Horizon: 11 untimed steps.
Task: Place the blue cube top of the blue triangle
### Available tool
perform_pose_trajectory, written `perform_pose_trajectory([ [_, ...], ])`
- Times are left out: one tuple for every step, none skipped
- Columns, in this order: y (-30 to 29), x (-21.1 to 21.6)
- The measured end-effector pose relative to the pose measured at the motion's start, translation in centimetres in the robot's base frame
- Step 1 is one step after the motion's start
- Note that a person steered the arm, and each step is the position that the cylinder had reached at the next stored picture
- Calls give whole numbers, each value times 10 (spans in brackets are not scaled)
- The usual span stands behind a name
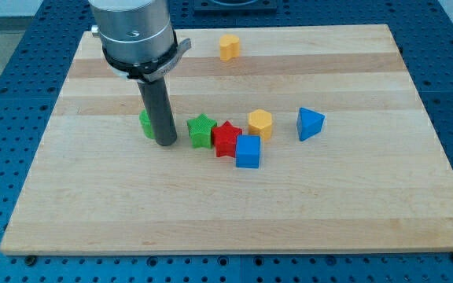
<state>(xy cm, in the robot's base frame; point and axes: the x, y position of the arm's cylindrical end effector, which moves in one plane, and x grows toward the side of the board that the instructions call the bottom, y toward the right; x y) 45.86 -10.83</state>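
Note:
The blue cube [248, 152] lies near the board's middle, touching the red star [226, 139] on its left. The blue triangle [309, 123] lies to the cube's upper right, apart from it. My tip [166, 143] rests on the board left of the green star [200, 130], well left of the blue cube. It stands right beside a green block [145, 123], which the rod partly hides.
A yellow hexagon block [260, 124] sits just above the blue cube, between the red star and the blue triangle. Another yellow block [229, 47] lies near the view's top. The wooden board [93, 204] sits on a blue perforated table.

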Motion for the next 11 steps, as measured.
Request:
perform_pose_trajectory([
  [-4,-30],
  [-17,-41],
  [-28,-46],
  [-34,-46],
  [-39,-46],
  [-15,-45],
  [-4,-45],
  [-4,-52],
  [-25,-54],
  [-26,-54],
  [-38,-54],
])
